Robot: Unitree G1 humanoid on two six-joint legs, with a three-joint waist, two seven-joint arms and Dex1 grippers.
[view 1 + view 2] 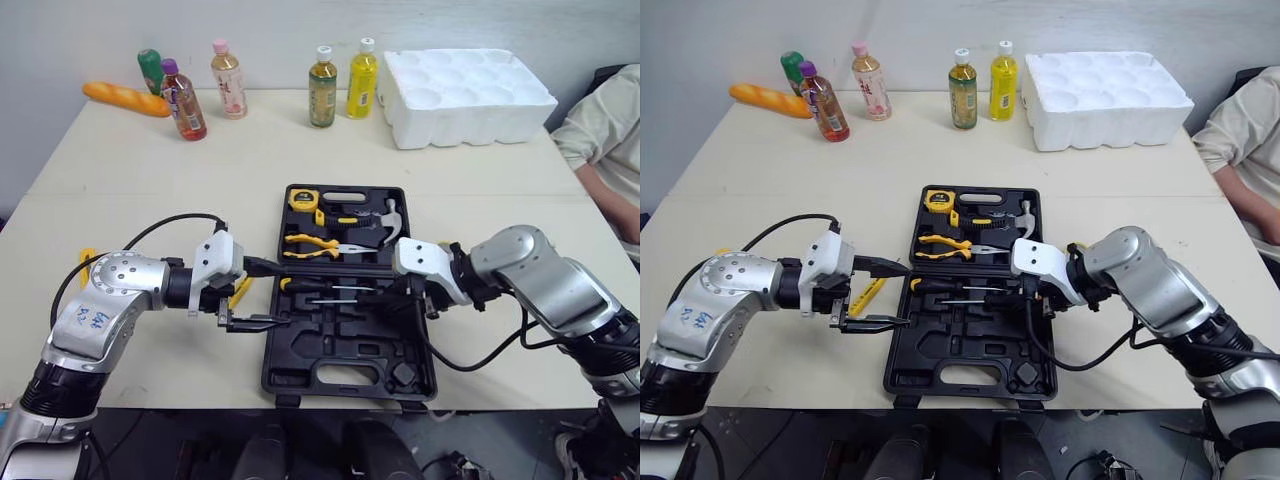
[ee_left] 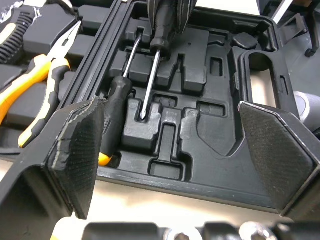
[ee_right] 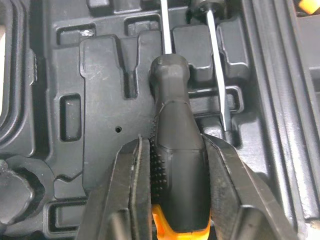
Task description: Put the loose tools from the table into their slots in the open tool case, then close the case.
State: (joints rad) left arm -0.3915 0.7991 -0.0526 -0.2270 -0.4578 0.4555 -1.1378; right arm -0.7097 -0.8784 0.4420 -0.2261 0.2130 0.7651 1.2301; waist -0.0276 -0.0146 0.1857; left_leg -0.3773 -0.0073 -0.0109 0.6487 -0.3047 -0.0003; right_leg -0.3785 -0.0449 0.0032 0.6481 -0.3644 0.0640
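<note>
The open black tool case (image 1: 330, 378) lies mid-table. Its lid holds a tape measure (image 1: 303, 199), yellow pliers (image 1: 315, 245) and a hammer (image 1: 385, 225). My right gripper (image 3: 175, 150) is shut on the black and orange handle of a screwdriver (image 3: 177, 165), whose shaft lies low over the bottom tray's slots. Another screwdriver (image 2: 117, 97) rests in the slot beside it. My left gripper (image 1: 258, 294) stands open at the case's left edge, holding nothing. A yellow tool (image 1: 868, 295) lies on the table just under it.
Several bottles (image 1: 322, 88) and a bread loaf (image 1: 125, 98) stand along the far edge. A white foam tray (image 1: 465, 95) sits at the back right. A person's arm (image 1: 600, 150) rests at the right edge. Something small and yellow (image 1: 88, 262) lies by my left arm.
</note>
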